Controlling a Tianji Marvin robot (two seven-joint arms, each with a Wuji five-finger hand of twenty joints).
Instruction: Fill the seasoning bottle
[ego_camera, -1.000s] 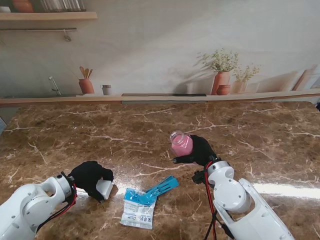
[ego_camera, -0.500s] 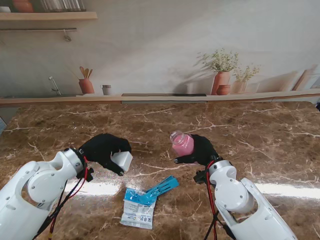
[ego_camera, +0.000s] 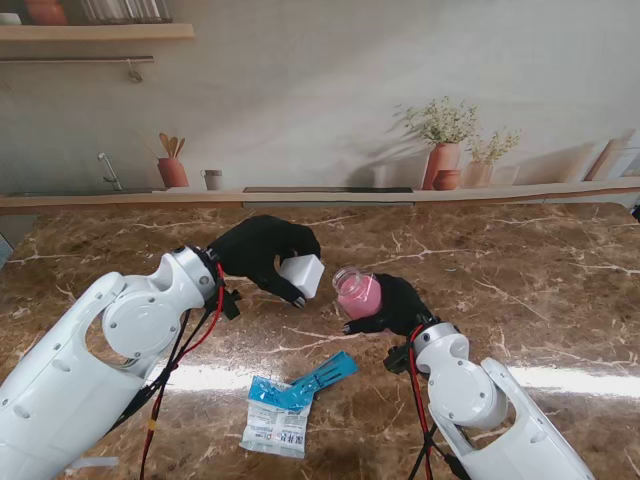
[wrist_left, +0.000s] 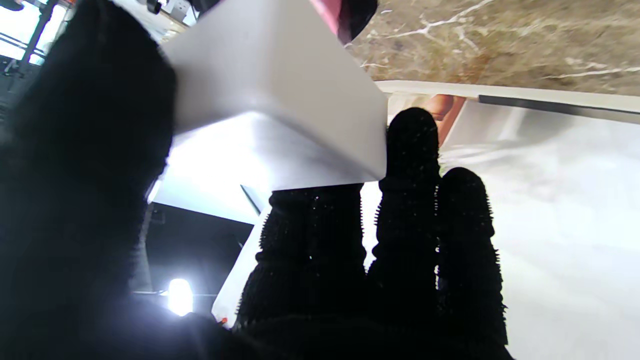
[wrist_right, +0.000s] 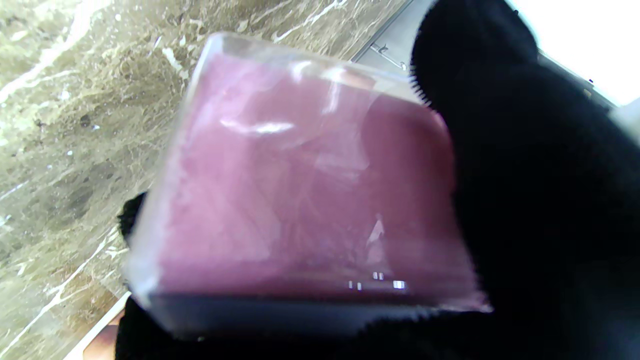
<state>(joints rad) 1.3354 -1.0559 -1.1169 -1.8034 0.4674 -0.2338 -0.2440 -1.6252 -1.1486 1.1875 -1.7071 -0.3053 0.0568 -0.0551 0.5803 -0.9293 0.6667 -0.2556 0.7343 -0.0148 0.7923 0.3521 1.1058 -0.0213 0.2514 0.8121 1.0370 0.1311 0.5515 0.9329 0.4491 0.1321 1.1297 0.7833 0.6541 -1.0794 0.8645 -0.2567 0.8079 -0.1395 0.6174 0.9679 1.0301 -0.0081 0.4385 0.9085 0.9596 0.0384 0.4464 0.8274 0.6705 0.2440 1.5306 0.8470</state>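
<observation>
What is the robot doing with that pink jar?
The right hand holds a clear seasoning bottle with pink stuff inside, tilted toward the left hand. The left hand holds a small white box up close beside the bottle's open mouth. A torn blue and white packet lies on the marble table, nearer to me.

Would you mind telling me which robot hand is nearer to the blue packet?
Right. The right robot hand, holding the pink bottle, sits just beyond the blue packet; the left robot hand is farther off, lifted.

Bare table (ego_camera: 500, 260) all round; only a packet (ego_camera: 285, 405) lies nearer me.
</observation>
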